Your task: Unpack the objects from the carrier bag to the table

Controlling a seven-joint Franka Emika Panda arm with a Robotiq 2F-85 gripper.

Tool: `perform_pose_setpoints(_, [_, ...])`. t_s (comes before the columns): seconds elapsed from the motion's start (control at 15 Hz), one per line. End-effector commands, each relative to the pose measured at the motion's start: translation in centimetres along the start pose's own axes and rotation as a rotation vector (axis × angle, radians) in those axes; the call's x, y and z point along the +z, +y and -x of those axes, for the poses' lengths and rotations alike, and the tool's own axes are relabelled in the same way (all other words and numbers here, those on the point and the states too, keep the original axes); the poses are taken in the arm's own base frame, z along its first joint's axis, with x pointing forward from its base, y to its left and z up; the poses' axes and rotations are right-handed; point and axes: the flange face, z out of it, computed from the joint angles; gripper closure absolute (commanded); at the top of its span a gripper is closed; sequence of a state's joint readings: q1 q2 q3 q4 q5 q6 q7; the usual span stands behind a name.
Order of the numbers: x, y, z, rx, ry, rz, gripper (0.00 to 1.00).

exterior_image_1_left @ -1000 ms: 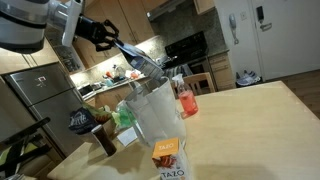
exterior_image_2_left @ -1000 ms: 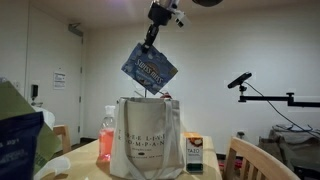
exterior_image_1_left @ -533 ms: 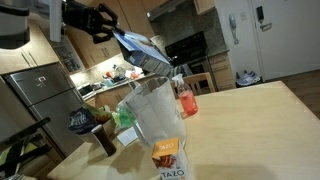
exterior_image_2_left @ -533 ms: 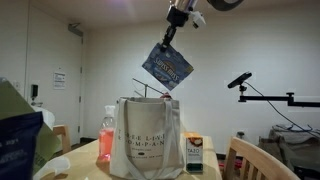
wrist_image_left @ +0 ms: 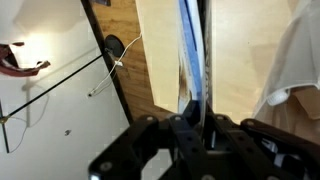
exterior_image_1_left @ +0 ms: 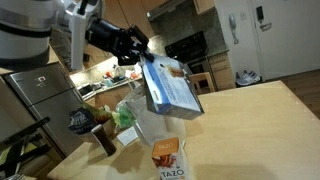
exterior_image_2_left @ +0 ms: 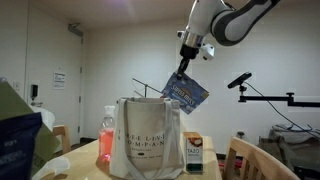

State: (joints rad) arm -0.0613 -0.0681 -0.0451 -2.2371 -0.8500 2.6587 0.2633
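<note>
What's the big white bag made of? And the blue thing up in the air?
The carrier bag looks like off-white cloth: it is opaque, with fabric handles and printed lettering. The blue package looks like glossy printed cardboard or foil: it is flat and stiff, with a slight shine.

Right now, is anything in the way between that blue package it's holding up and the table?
Partly. The end effector holds the blue-and-white package in the air beside the carrier bag, and the small orange carton stands on the table close below. The bare wood beside them looks open.
</note>
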Motion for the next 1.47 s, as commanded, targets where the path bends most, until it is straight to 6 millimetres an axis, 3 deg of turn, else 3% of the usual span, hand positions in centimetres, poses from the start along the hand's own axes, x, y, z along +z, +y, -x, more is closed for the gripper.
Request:
perform_pose_setpoints(0.0, [1.6,-0.2,0.7,0.014,-0.018,-0.013,0.93])
perform_pose_setpoints(0.2, [4.5,-1.1,1.6,0.03,-0.048,-0.039,0.93])
perform_pose_setpoints(0.4, [4.4,-1.1,1.5,0.031,-0.045,-0.039,0.93])
perform_pose_setpoints(0.53, [5.0,-0.9,1.6,0.043,-0.06,-0.047,0.98])
perform_pose_setpoints(1.07, [15.8,2.7,8.6,0.194,-0.309,-0.257,0.98])
perform_pose_setpoints(1.4, [19.1,4.4,9.1,0.196,-0.334,-0.344,0.98])
